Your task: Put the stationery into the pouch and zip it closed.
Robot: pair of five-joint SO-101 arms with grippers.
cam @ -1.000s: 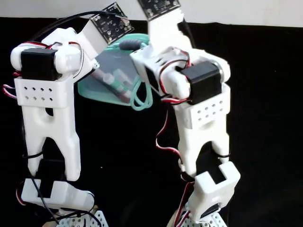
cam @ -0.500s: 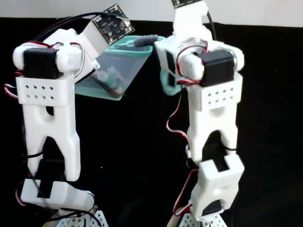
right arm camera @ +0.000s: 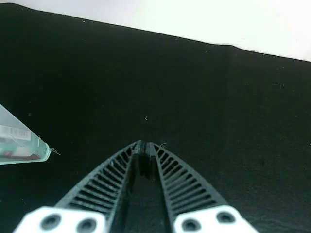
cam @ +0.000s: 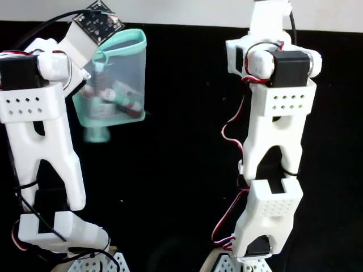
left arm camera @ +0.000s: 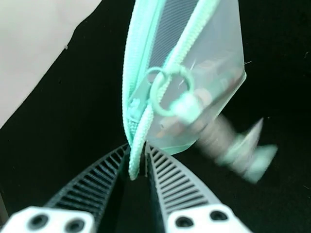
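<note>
Left gripper (left arm camera: 137, 164) pinched the pouch (cam: 126, 68) at its zipper edge, pouch dangling, stationery (cam: 113, 101) inside it. Right gripper (right arm camera: 144, 147) pressed together, empty, well apart from the pouch.

A table under a black cloth (cam: 187, 147) fills nearly the whole high view, its surface matte and even. Along the top edge of the frame runs a pale strip (cam: 187, 10), possibly the bare tabletop past the cloth's far hem, though it could be a wall. At the bottom edge, two white perforated base plates sit on the cloth, one at lower left (cam: 93, 263) and one at lower centre (cam: 227, 264). In the right wrist view, tiny pale specks of lint (right arm camera: 146, 118) dot the cloth near the middle.
</note>
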